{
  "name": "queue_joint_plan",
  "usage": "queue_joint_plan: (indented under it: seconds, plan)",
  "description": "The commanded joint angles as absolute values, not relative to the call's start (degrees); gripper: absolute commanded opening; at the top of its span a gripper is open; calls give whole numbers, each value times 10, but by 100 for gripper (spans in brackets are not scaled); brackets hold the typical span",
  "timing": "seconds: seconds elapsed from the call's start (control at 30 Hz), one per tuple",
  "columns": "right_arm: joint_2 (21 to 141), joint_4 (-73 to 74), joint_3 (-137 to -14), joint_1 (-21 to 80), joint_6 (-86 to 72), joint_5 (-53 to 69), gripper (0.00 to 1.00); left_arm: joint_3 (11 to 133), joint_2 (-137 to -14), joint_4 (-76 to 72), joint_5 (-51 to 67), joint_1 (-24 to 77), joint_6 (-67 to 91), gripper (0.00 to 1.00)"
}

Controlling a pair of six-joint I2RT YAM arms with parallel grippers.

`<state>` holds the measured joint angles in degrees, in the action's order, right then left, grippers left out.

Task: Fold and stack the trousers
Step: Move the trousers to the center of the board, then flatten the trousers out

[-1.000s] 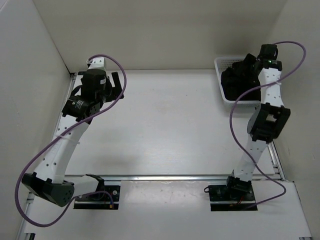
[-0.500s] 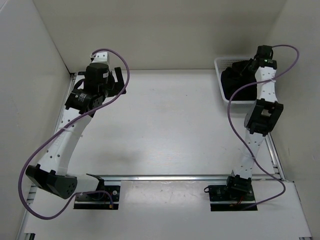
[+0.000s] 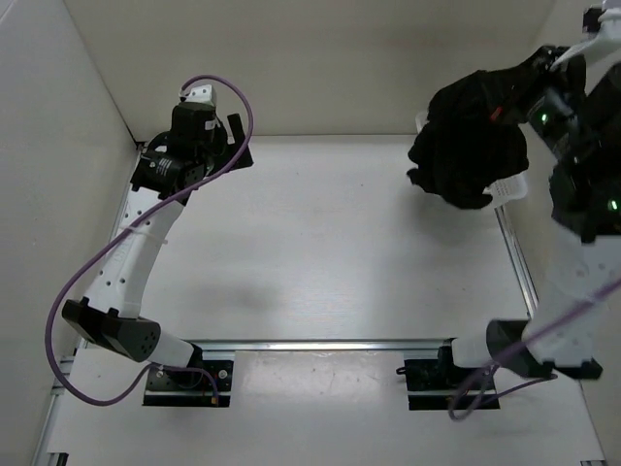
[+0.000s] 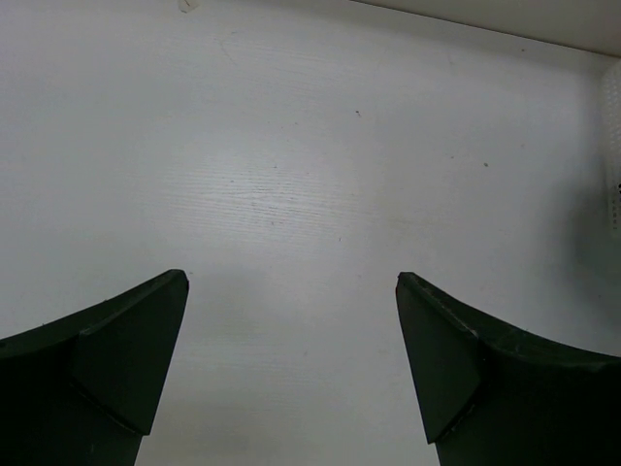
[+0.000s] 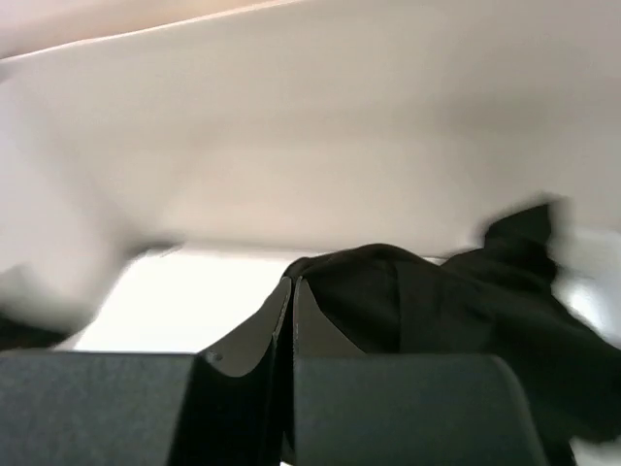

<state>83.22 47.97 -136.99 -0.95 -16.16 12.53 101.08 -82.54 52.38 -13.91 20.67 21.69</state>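
The black trousers (image 3: 469, 138) hang bunched in the air above the table's far right corner, and the same cloth (image 5: 437, 311) drapes past the tips in the right wrist view. My right gripper (image 3: 525, 87) is raised high and holds them from the right, its jaws (image 5: 292, 282) pressed together on a fold of the cloth. My left gripper (image 3: 231, 144) hovers over the far left of the table. It (image 4: 291, 280) stands wide open with only bare tabletop between its fingers.
The white mesh basket (image 3: 508, 190) sits at the far right under the hanging cloth, mostly hidden by it. White walls close in the back and both sides. A metal rail (image 3: 320, 344) runs along the near edge by the arm bases.
My right gripper has shut on the trousers in the basket and lifted them up and out. The left arm has stretched a little toward the back wall, still open.
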Motion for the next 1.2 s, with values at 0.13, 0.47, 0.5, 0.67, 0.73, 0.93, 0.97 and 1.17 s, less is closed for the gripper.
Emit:
queue_joint_plan:
  seconds: [0.13, 0.47, 0.5, 0.67, 0.73, 0.93, 0.97, 1.17]
  plan:
    - [761, 528, -1188, 194, -165, 164, 0, 1061, -802, 587, -132, 187, 240, 97]
    - [771, 556, -1006, 338, -185, -33, 100, 996, -759, 617, -45, 182, 222, 100]
    - [759, 556, -991, 329, -196, -68, 100, 979, -753, 617, -33, 192, 222, 100]
    - [651, 511, -800, 199, -226, 9, 100, 800, -708, 584, 0, 290, 243, 100]
    - [618, 504, -739, 157, -239, 47, 100, 738, -684, 559, 6, 328, 269, 100]
    - [593, 449, -564, 131, -284, 124, 97, 557, -678, 494, -14, 484, 412, 100]
    - [600, 423, -550, 131, -290, 124, 97, 552, -699, 477, -23, 501, 423, 100]
    - [738, 363, -530, 131, -282, 84, 96, 604, -858, 436, -64, 601, 451, 100]
